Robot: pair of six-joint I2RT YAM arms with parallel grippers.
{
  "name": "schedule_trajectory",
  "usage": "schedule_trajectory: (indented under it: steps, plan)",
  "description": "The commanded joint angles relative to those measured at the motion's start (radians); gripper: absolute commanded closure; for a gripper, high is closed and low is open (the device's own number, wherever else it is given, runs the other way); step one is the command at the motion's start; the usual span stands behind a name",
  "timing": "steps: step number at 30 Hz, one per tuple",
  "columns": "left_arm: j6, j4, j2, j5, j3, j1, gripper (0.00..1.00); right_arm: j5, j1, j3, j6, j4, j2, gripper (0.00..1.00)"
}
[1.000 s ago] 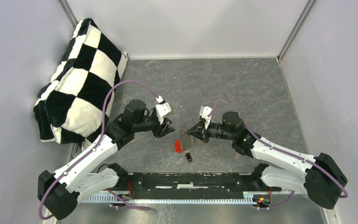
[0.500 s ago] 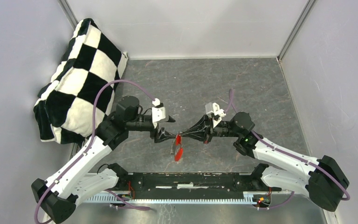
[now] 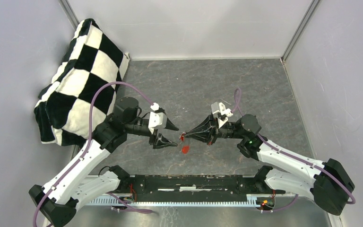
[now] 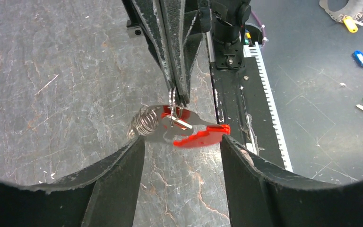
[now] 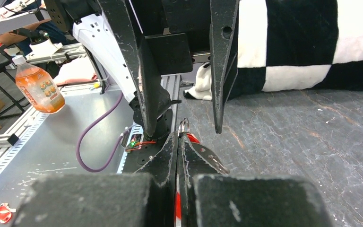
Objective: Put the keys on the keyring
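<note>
**Top and wrist views over the grey table (image 3: 246, 90).**

Right claw (image 5: 178, 136): fingers pressed flat together, pinching the thin wire loop of the keyring (image 4: 145, 123) at the very tips. Left claw (image 3: 177, 136): spread wide, gripping nothing. Tips facing those of the right claw and just beside them, one finger to either side of the ring, touching neither ring nor key.

Keyring: hanging directly under the right claw's tips. Grey coiled arc on the side away from the base rail (image 4: 264, 94), red band right at the pinch point.

Red-headed key (image 4: 201, 137): just below the ring, within the gap of the left claw and apart from both of its fingers. Long axis crosswise to those fingers, red head toward the base rail, metal blade toward the coil. Threaded on the ring or only lying against it: cannot tell.

Writing: orange bottle (image 5: 38, 87) off the table, well behind the left claw, label too small to read. Coloured key tags (image 4: 359, 57) far beyond the rail, likewise unreadable. Black-and-white checked cushion (image 3: 80, 75) behind the left claw.
</note>
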Motion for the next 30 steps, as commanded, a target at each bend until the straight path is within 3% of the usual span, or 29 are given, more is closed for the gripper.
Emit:
schedule_trajectory:
  steps: [1, 6, 13, 18, 27, 30]
  plan:
    - [-0.146, 0.146, -0.008, -0.03, -0.012, -0.002, 0.34, 0.026, 0.0, 0.006, -0.006, 0.03, -0.03, 1.0]
    - [-0.237, 0.231, 0.009, -0.059, -0.042, -0.008, 0.39, 0.052, 0.0, 0.003, 0.001, 0.028, -0.03, 1.0]
    - [-0.221, 0.235, 0.015, -0.021, -0.057, -0.021, 0.51, 0.098, 0.0, -0.011, 0.022, 0.044, -0.029, 1.0]
    - [-0.152, 0.222, -0.005, -0.032, -0.072, -0.032, 0.71, 0.104, -0.001, -0.023, 0.061, 0.09, -0.011, 1.0]
    - [0.062, 0.221, -0.04, -0.143, -0.077, -0.064, 0.96, 0.11, 0.0, -0.047, 0.138, 0.169, 0.016, 1.0]
    - [0.112, 0.221, -0.049, -0.181, -0.082, -0.078, 0.98, 0.123, -0.001, -0.055, 0.153, 0.183, 0.018, 0.99]
